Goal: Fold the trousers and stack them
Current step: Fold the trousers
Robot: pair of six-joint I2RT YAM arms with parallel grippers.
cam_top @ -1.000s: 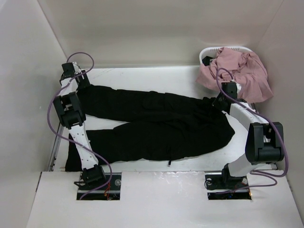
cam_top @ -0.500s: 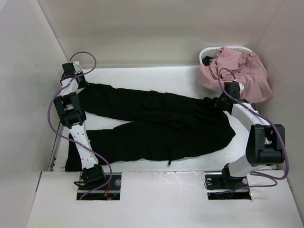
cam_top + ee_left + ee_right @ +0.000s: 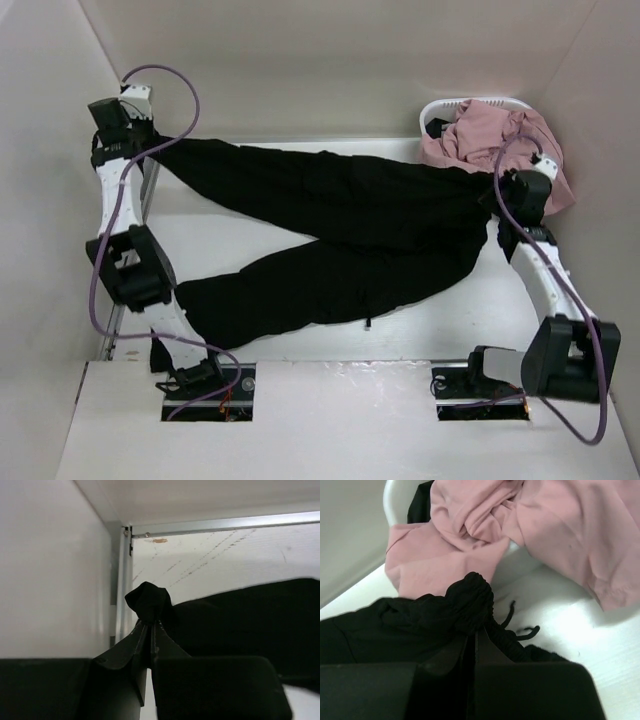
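I have the white-and-black left arm stretched far forward and raised, with its wrist up at the far left corner. Its black two-finger left gripper is pinched tight on a bunch of the black soft-fabric trousers. The white-and-black right arm reaches forward along the right side, elbow low near its base. Its right gripper is clamped on the gathered waistband.

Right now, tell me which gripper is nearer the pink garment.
Right. The right gripper grips the trousers beside the pink garment; the left gripper grips them far to its left.
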